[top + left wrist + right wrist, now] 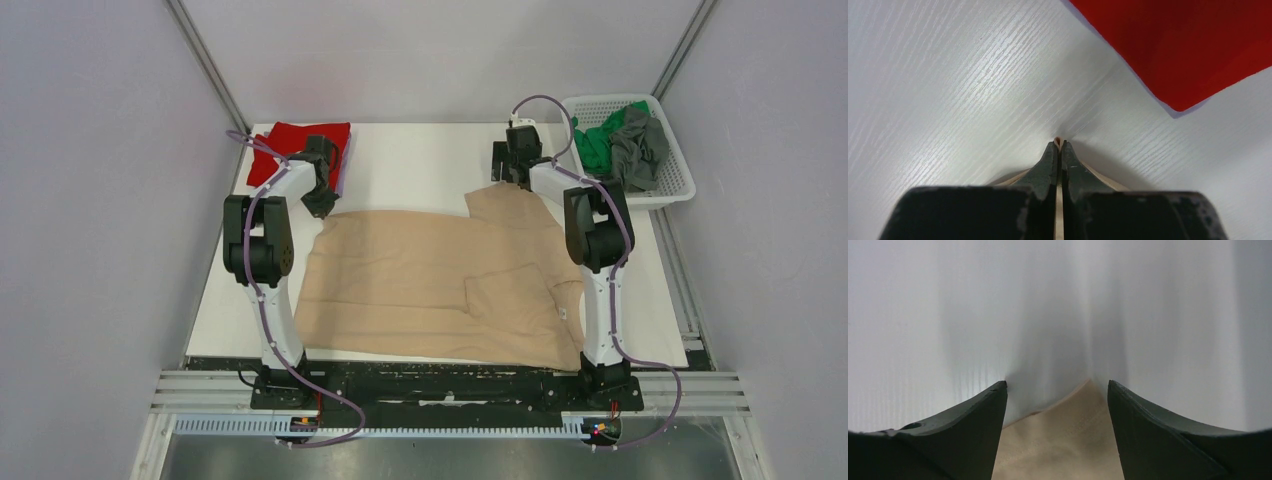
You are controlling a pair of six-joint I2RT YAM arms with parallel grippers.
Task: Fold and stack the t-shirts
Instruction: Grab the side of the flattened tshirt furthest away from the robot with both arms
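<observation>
**Securing the second far corner before the fold**

1. Cloth position. The beige t-shirt (430, 280) lies spread across the table (420, 160). Its near hem runs along the table's near edge, and the body reaches about two-thirds of the way back. It is not flat: a doubled-over flap shows near the right side.

2. Left end effector (1058, 145). It is closed on the shirt's far-left corner, with a sliver of beige cloth visible between the jaws. Do not release this grip until the fold is laid.

3. Right end effector (1057, 385). The jaws stand apart and straddle the tip of the shirt's far-right corner without pinching it. Judged next action: seat the tips low enough on the table to take the full cloth thickness, then close. A shallow bite on so narrow a tip is likely to slip.

4. Lift both corners together and level, so the cloth does not skew.

5. Far zone. The red t-shirt (295, 145) lies folded at the far-left corner, the probable stacking place. A green t-shirt (595, 145) and a grey t-shirt (640, 145) wait in the basket (655, 197) at the far-right corner.
</observation>
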